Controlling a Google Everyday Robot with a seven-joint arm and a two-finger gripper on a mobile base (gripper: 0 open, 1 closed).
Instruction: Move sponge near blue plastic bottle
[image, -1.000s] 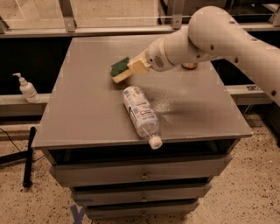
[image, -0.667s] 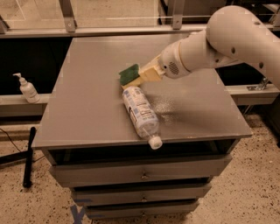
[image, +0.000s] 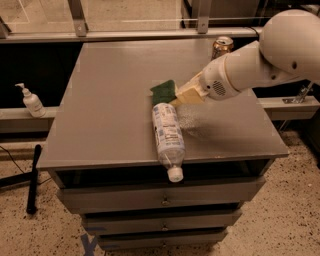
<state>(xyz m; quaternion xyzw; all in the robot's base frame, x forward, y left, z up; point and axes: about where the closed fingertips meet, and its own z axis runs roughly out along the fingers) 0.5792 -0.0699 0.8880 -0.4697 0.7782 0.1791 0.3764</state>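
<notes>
Only one camera view to go on here, so everything is seen from above and in front of a grey table (image: 110, 100) with drawers (image: 162, 200) stacked under it. The gripper (image: 181, 95) is found roughly mid-table, a bit right of centre, reached in from the right on a chunky white arm (image: 280, 50). It's clamped on the sponge (image: 164, 92), which is held at the very tip with the dark green face tilted up toward the camera and a bit of pale yellow showing underneath. The sponge is parked right at the base end of the bottle (image: 168, 132), just above it in the picture. Whether the two are actually touching can't be made out, and neither can whether the sponge is resting on the table or held just off it. The bottle is laid flat on its side, running from about mid-table down to the front edge, with its white cap (image: 175, 174) poking out past that edge. A gold-brown can (image: 221, 46) is stood upright near the back right corner, partly tucked behind the arm and well apart from the sponge. Off the table, a small white pump bottle (image: 31, 100) is seen on a ledge to the left, a black pole (image: 33, 178) is leaned low on the left side, and a blue tape cross (image: 90, 244) is stuck on the speckled floor in front.
</notes>
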